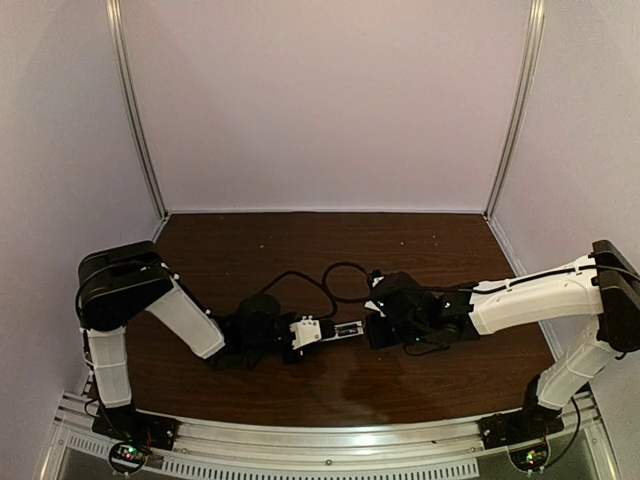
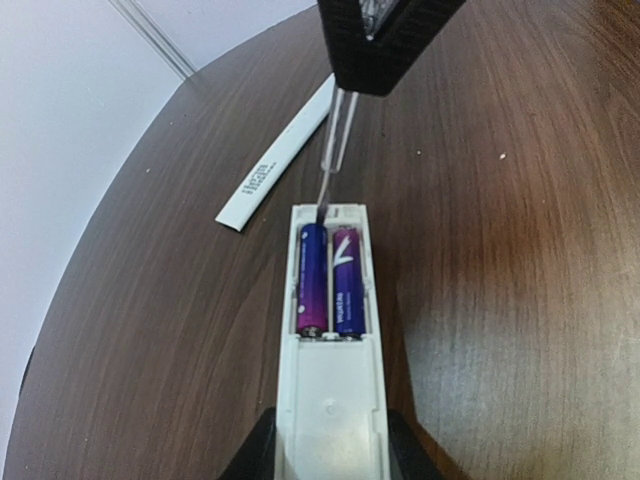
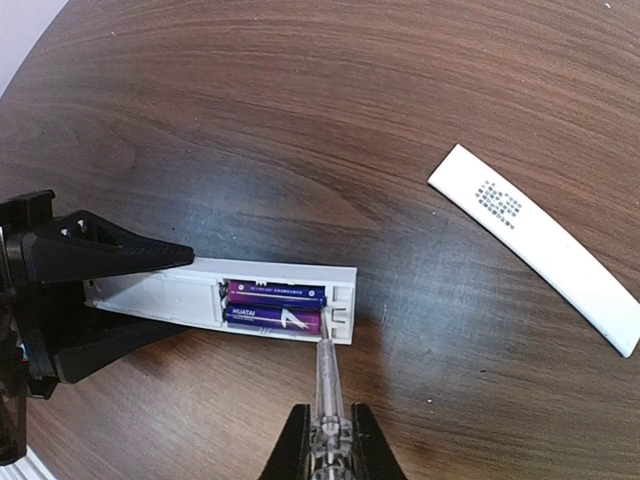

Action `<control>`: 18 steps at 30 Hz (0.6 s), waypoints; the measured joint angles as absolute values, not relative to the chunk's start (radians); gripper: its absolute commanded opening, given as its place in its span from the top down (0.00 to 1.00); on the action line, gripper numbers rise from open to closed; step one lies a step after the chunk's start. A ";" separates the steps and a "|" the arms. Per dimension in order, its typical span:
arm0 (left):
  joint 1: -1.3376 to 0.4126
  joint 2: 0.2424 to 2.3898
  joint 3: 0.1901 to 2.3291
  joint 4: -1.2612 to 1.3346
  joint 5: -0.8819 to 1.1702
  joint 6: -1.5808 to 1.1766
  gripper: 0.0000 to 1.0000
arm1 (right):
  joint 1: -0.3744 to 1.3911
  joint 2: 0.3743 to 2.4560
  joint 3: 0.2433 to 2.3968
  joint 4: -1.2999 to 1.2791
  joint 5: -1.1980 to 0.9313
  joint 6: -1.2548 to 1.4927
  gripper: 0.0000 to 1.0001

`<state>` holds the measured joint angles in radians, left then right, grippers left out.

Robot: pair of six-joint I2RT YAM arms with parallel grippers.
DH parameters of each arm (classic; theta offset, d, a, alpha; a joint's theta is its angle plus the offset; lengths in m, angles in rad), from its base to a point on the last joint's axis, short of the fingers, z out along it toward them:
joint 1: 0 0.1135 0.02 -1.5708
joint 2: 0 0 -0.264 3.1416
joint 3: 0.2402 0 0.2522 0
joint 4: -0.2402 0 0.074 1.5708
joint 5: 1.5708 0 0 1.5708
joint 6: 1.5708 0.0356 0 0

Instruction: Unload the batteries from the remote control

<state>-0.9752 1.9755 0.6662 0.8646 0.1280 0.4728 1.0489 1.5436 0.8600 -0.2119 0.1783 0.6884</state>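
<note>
Two robot arms met near the middle of a dark wooden surface (image 1: 300,245), seen from above and from each wrist. The left end effector (image 2: 330,455) was clamped on the left end of the remote (image 2: 330,395), one finger on each long edge. The remote lay along the surface, pointing right, with its battery bay open and facing up. Two purple-blue batteries (image 2: 346,280) sat side by side in the bay, filling it, both seated in their slots. The right end effector (image 3: 326,440) was closed on the clear handle of a screwdriver (image 3: 326,375). The tool's thin tip came down at the right end of the bay, at the end of one battery. Whether the tip actually touched the battery could not be told. The white cover (image 3: 535,245) lay flat on the surface to the far right of the remote, apart from it, printed side up. In the top view the two end effectors faced each other, with the remote's open part between them and black cables looping just beyond.
</note>
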 measured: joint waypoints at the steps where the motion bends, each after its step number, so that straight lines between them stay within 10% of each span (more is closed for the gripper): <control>1: -0.975 1.975 0.666 0.865 0.127 0.473 1.00 | 1.049 1.544 0.860 -0.212 0.179 0.688 1.00; 18: -0.977 1.977 0.666 0.866 0.115 0.473 1.00 | 1.050 1.561 0.877 -0.212 0.184 0.688 1.00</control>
